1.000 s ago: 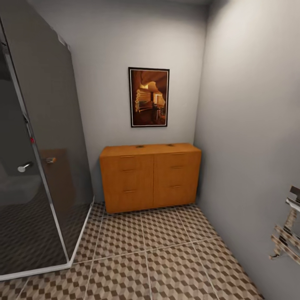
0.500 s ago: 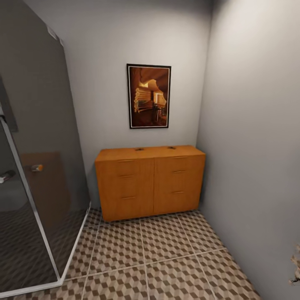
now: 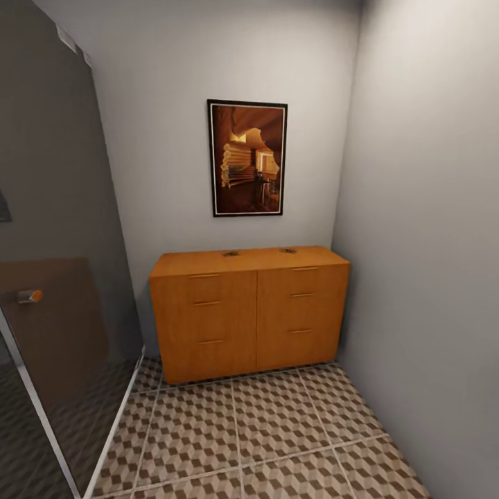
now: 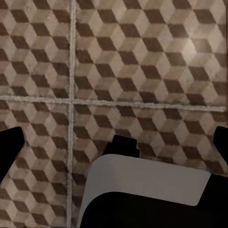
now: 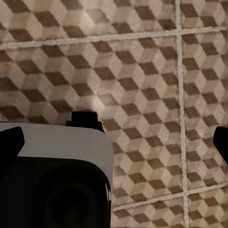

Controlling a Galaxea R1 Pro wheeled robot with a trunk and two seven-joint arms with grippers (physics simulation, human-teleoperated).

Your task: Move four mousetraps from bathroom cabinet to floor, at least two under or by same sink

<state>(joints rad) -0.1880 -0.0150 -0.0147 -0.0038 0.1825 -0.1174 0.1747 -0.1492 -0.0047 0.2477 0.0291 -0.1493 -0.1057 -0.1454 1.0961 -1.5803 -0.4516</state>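
The orange-brown cabinet [image 3: 249, 312] stands against the far wall, its drawer fronts closed. On its flat top lie two small dark mousetraps, one near the middle [image 3: 231, 254] and one toward the right [image 3: 287, 250]; they are too small to make out in detail. The bathroom floor [image 3: 263, 430] of cube-pattern tiles stretches from me to the cabinet. My left gripper [image 4: 116, 142] and right gripper [image 5: 116, 140] both hang open over the floor tiles [image 4: 142, 61], with dark fingertips [image 4: 9, 152] at the picture edges and nothing between them. The sink is out of view.
A dark glass shower enclosure [image 3: 55, 277] with a metal handle [image 3: 29, 296] lines the left side. A grey wall [image 3: 423, 242] closes the right side. A framed picture [image 3: 247, 158] hangs above the cabinet. A grey part of my own body [image 4: 142, 185] shows under each wrist.
The whole head view has shifted: the cabinet looks nearer and larger, the shower glass has slid left, and the chrome rail at the right edge has left the picture.
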